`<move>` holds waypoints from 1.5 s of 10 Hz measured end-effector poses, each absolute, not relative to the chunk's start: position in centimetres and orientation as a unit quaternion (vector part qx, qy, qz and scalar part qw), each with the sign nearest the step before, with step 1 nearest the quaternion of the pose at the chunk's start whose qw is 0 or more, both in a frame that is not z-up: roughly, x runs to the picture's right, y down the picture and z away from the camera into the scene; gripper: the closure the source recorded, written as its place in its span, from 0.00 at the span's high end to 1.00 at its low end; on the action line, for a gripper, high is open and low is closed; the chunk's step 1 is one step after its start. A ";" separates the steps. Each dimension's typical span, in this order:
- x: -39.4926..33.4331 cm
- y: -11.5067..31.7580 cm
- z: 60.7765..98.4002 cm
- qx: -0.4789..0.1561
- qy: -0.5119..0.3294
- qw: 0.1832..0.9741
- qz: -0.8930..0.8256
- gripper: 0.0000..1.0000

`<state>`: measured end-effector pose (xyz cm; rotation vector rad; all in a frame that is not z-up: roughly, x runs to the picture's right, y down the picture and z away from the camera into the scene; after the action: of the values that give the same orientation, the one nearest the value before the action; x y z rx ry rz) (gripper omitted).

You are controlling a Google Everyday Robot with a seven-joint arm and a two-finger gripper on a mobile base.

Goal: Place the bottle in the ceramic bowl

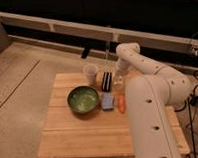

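near one ceramic bowl [83,99], jaws sit closed, seemingly on one bottle [119,85].

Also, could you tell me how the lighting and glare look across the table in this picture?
Camera view: warm, dim light on the table; the background is nearly black; the ceramic bowl has a soft sheen inside; the white arm is brightest; the gripper, shut on the bottle, catches no glare.

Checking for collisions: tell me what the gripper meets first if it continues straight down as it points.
The bottle: the gripper, shut, points down right onto it, seemingly gripping it already; the wooden table lies beneath.
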<state>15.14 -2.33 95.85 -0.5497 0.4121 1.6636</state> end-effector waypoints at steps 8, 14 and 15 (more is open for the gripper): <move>3.7 -7.7 85.4 -0.170 0.048 0.757 0.629 0.00; -3.1 -1.5 82.3 -0.203 0.035 0.808 0.552 0.00; -3.1 -1.5 82.3 -0.203 0.035 0.808 0.552 0.00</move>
<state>-3.13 -1.55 82.25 -0.4342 0.0747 1.1812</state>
